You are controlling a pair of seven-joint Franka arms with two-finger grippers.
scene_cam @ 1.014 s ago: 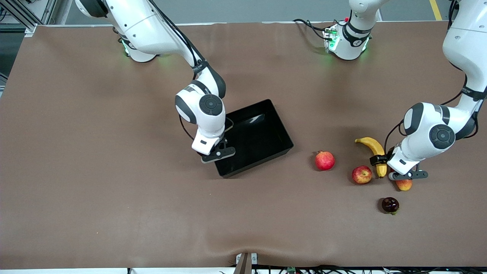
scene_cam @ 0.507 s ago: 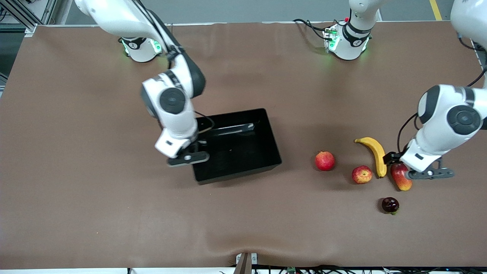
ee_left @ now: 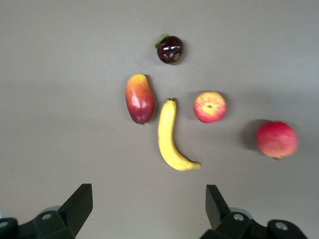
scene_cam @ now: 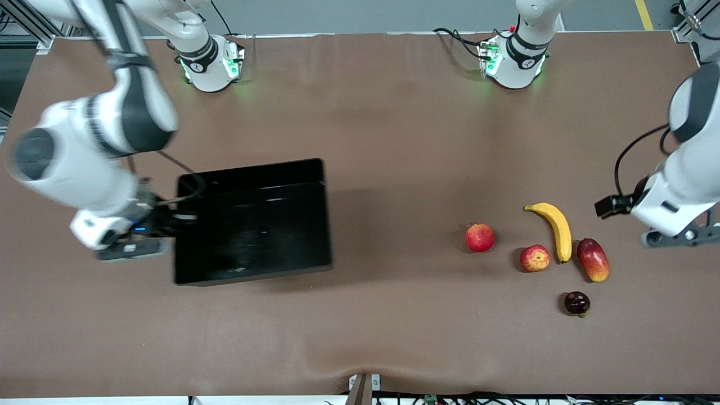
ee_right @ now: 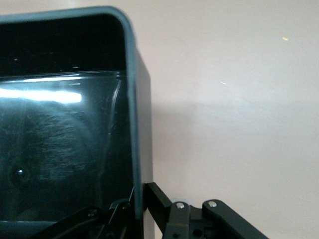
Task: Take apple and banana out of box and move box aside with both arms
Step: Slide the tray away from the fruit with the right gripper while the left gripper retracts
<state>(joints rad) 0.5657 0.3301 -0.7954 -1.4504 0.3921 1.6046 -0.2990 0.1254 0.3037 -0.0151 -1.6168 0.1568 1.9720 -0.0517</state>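
At the box's point(scene_cam: 253, 222) end wall, the right gripper point(scene_cam: 152, 230) was clamped shut on the rim. It had lifted and was carrying the empty black box toward the right arm's end of the table, so the move aside looked nearly done. Bare table lay all around the box. The left gripper point(ee_left: 149, 211) hung with its jaws wide apart, holding nothing, having pulled back from the banana point(scene_cam: 554, 222) and apple point(scene_cam: 535, 258) lying out beside the mango point(scene_cam: 593, 259).

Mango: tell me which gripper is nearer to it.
Left. The left gripper hangs open beside the mango, toward the left arm's end; the right gripper is shut on the box wall.
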